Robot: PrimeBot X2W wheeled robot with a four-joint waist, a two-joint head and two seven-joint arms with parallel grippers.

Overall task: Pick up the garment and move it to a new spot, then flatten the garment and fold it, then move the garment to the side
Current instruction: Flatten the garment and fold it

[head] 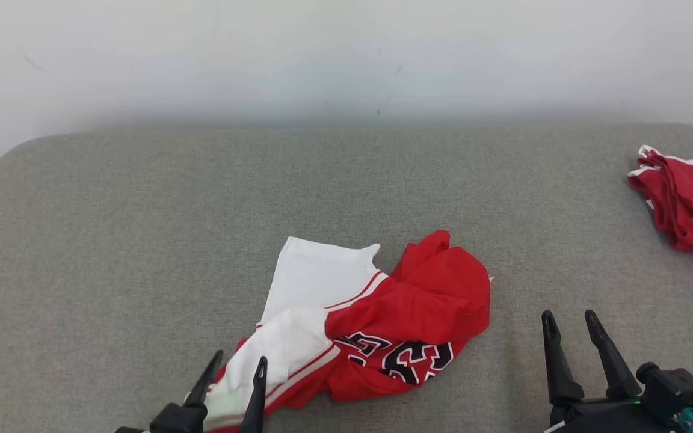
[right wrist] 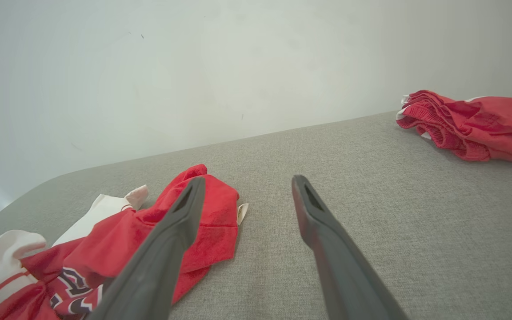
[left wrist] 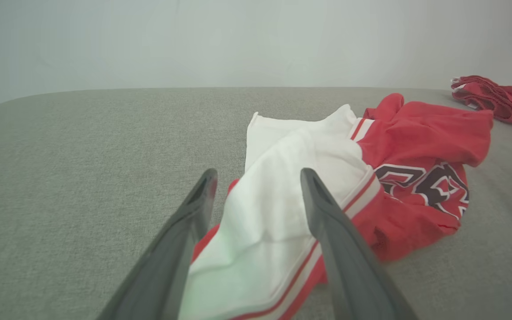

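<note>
The garment (head: 394,313) is a crumpled red and white jersey with black lettering, lying in a heap at the front middle of the grey padded surface (head: 142,210). My left gripper (head: 241,359) stands open at the jersey's near left end. In the left wrist view its fingers straddle the white part of the garment (left wrist: 278,213), and its jaws (left wrist: 258,175) are well apart. My right gripper (head: 569,314) is open to the right of the heap, over bare fabric. In the right wrist view the garment (right wrist: 220,222) lies to the left of those open fingers (right wrist: 248,179).
Another red garment (head: 689,198) with white trim lies bunched at the far right edge of the surface, also visible as a red bundle (right wrist: 469,120) in the right wrist view. A pale wall rises behind the surface's rounded back edge.
</note>
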